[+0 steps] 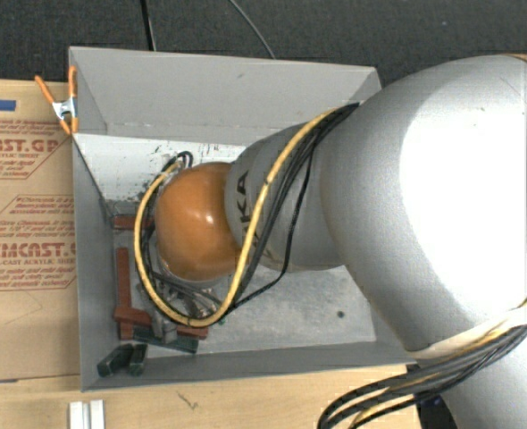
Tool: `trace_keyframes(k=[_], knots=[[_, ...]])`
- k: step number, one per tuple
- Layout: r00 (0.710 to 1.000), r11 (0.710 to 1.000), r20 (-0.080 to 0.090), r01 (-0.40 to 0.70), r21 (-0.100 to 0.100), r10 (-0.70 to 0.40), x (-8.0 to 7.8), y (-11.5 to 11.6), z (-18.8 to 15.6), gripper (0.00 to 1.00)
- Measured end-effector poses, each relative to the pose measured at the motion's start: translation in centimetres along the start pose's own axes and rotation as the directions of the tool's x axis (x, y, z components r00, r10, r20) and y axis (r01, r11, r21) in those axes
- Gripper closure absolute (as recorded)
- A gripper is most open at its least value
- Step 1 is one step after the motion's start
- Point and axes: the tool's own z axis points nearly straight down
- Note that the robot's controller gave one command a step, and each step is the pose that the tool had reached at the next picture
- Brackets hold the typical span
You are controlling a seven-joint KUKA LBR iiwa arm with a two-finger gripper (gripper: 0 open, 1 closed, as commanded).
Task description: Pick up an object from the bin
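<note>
Bright, even light is falling from above onto the grey bin [219, 79], leaving its far wall pale and flat. The silver arm [424, 213], over the bin's right half, is catching the most light and glaring near-white along its broad curve. The orange cover [192, 222] over the bin's middle is carrying a soft highlight. Beneath it a shadow is spreading across the bin's floor, and the small pieces [125, 311] in the bin's near-left corner are sitting in dimmer light.
</note>
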Motion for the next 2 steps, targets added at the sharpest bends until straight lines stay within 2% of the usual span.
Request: trace_keyframes(k=[1, 2], knots=[[1.000, 1.000, 0.000, 0.000, -0.001, 0.000, 0.0, 0.0, -0.1, 1.00], [0.999, 0.999, -0.008, 0.037, -0.003, -0.037, 0.2, -0.6, -2.4, 1.00]])
